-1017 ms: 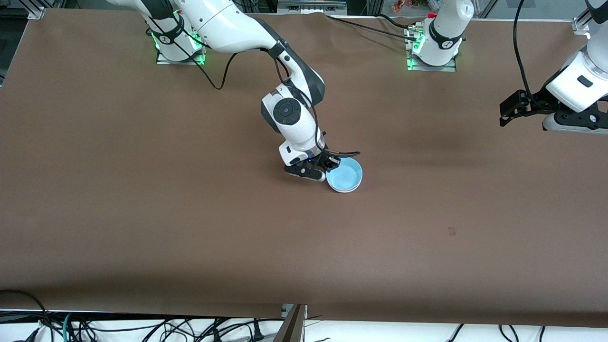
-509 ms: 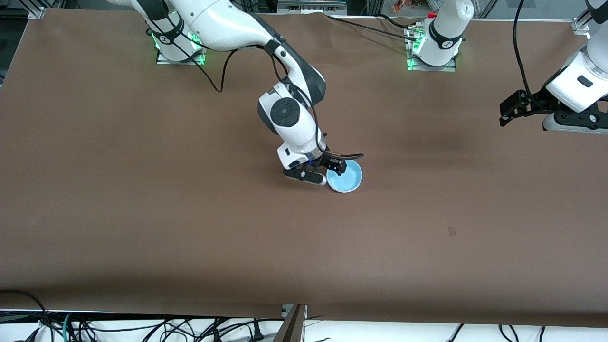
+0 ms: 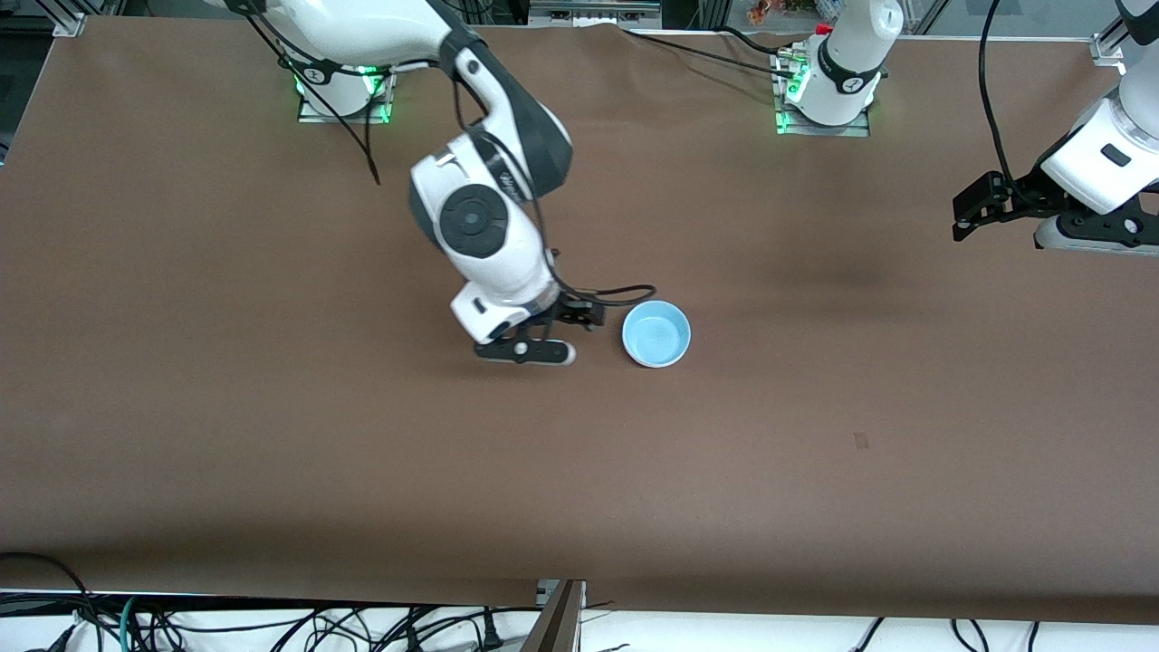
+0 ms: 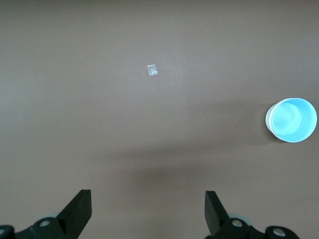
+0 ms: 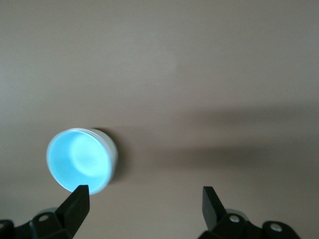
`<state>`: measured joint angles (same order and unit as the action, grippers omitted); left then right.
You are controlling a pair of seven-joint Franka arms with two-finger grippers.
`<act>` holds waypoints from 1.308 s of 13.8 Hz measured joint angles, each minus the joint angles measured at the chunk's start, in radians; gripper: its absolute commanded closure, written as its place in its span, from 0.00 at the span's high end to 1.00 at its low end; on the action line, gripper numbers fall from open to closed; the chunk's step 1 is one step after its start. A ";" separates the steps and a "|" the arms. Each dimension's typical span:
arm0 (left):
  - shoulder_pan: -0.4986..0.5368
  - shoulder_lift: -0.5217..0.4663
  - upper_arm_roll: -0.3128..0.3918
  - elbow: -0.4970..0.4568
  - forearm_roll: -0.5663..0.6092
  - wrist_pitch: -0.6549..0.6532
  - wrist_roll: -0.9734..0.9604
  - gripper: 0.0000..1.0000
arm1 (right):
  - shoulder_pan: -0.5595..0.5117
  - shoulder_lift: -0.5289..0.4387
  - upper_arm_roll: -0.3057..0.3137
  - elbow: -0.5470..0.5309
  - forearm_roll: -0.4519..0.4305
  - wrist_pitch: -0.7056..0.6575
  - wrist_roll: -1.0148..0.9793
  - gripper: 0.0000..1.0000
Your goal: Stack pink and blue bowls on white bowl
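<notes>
**Supervisor:** Where do we stand on the stack?

**Me:** I see one stack near the middle of the table point(image 3: 272, 453), about midway between the edge by the arm bases and the edge by the front camera. The blue bowl point(image 3: 656, 333) is on top, open side up. Under its rim I can make out a white wall, so I take that for the white bowl point(image 4: 269, 118) at the bottom. The pink bowl I cannot see anywhere; nothing else lies loose on the table. My guess is that it sits nested between the other two, but the views do not prove it.

**Supervisor:** And the tools?

**Me:** The right tool point(image 3: 579, 333) hangs just beside the stack, toward the right arm's end of the table, clear of the bowl. Its fingers point(image 5: 76, 203) stand wide apart with nothing between them; in the right wrist view the blue bowl sits free, off to one finger's side. The left tool point(image 3: 973, 210) waits high over the table top at the left arm's end, well apart from the stack, wide and empty too.

**Supervisor:** So is the job done?

**Me:** I judge it done or close to it. The blue bowl looks seated level, nothing is held, and no bowl is left to fetch. What remains, as I see it, is only to pull the right arm clear and confirm the pink one is really inside the stack.
</notes>
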<state>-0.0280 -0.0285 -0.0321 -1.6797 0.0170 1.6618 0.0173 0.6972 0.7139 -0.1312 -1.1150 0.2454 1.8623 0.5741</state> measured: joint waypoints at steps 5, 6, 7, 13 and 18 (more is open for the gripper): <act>0.000 0.000 0.001 0.000 0.000 0.000 0.000 1.00 | -0.164 -0.129 -0.030 -0.001 -0.049 -0.318 -0.334 1.00; 0.000 0.000 0.001 0.000 0.000 0.000 0.000 1.00 | -0.203 -0.156 -0.030 -0.009 -0.064 -0.355 -0.384 1.00; 0.000 0.000 0.002 0.000 0.000 0.000 0.000 1.00 | -0.237 -0.182 -0.029 -0.020 -0.078 -0.384 -0.431 1.00; 0.000 0.000 0.003 0.000 0.000 0.000 0.000 1.00 | -0.394 -0.321 -0.028 -0.089 -0.181 -0.463 -0.677 1.00; 0.000 0.000 0.003 0.000 0.000 0.000 0.000 1.00 | -0.503 -0.454 -0.028 -0.151 -0.189 -0.480 -0.685 1.00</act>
<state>-0.0280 -0.0281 -0.0291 -1.6796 0.0170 1.6618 0.0173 0.1945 0.2604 -0.1593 -1.2662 0.0560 1.3821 -0.1113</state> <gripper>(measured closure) 0.000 0.000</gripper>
